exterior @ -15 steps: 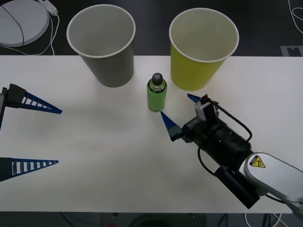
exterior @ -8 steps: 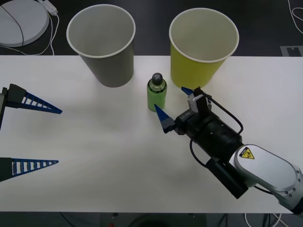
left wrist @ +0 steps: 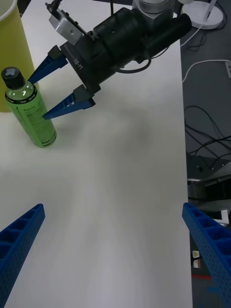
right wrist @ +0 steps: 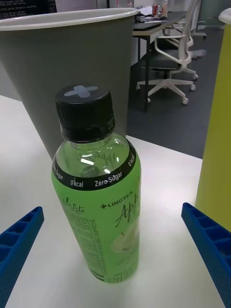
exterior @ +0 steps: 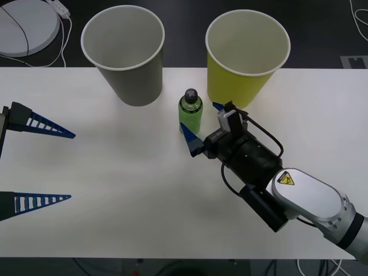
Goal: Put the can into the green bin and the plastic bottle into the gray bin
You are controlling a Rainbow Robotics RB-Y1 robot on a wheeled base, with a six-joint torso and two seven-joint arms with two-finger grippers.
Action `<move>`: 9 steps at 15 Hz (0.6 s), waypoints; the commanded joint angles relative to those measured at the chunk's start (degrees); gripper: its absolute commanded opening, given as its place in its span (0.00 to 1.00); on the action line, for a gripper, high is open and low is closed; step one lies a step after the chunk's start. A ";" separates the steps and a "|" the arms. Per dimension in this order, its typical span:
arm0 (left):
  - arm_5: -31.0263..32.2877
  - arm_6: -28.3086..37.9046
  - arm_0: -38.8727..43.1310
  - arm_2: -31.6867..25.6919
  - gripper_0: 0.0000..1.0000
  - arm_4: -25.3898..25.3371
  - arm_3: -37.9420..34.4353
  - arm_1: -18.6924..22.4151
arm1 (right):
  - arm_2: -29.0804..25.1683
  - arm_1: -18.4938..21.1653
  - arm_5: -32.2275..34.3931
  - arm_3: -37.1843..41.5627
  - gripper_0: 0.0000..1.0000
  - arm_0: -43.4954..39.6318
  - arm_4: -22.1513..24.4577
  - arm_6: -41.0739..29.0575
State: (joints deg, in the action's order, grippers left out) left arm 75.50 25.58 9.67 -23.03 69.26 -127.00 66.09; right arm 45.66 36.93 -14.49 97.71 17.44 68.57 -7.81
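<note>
- Reaching low over the table, the right gripper is seen w/ its blue fingers spread apart, just beside the plastic bottle; one fingertip sits near the bottle's base, the other by the foot of the green bin.
- No contact btwn fingers and bottle can be made out; from the right wrist view the bottle is framed btwn the two fingers, nothing clamped.
- The bottle is stood upright on the table, dark cap on, btwn the gray bin and the green bin, slightly nearer the robot than both.
- Both bins are stood upright at the table's far edge, gray to the robot's left, green to its right, well apart from each other.
- The left gripper is held at the table's left side, fingers wide apart, nothing btwn them, well apart from bottle and bins.
- A white round object w/ a cable is seen beyond the far left corner.
</note>
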 commanded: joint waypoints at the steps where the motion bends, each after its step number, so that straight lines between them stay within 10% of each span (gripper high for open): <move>1: 0.00 0.00 0.00 0.00 1.00 0.00 0.00 0.00 | 0.22 -1.07 -0.01 -1.03 1.00 1.02 -0.01 0.08; 9: 0.00 0.00 0.00 0.00 1.00 0.00 0.00 0.00 | 0.57 -4.41 0.08 -5.34 1.00 4.36 0.25 0.69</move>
State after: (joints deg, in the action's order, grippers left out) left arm 75.50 25.58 9.67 -23.03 69.26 -127.00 66.09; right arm 46.23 32.73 -14.49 92.82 21.60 68.73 -7.21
